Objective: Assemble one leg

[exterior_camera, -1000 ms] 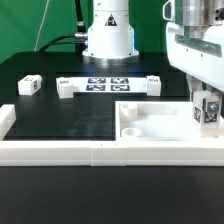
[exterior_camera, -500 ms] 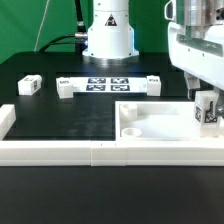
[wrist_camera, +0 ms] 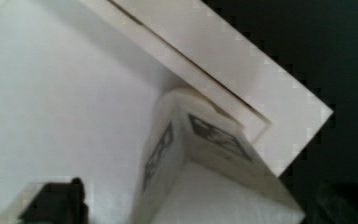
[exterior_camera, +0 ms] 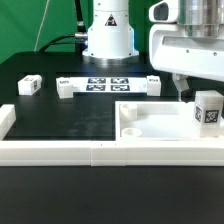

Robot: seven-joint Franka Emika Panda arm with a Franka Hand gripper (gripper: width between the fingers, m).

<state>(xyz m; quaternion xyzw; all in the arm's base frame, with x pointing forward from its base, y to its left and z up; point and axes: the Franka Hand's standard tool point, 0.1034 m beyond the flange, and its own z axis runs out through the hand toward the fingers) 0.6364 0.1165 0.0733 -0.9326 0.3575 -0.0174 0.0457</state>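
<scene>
My claw (exterior_camera: 180, 88) is released, above the square panel (exterior_camera: 160, 125). The leg (exterior_camera: 208, 108) stands upright at this panel's near corner on the exterior view's right. I should check it sits fully before moving away.

Black table (exterior_camera: 70, 118) fills the middle of the exterior view, with green backdrop (exterior_camera: 30, 25) behind it. Towards the back, the marker board (exterior_camera: 107, 84) lies flat, showing two rows of black-and-white tags. Along the front edge runs a long white border rail (exterior_camera: 100, 151), and it turns up into a short corner piece at the exterior view's left (exterior_camera: 5, 120). On the exterior view's right sits the large flat white panel (exterior_camera: 160, 122), resting just behind the rail, a round recess (exterior_camera: 131, 130) visible in its near corner. In the wrist view, the panel's white surface (wrist_camera: 51, 100) fills most of the picture, blurred
</scene>
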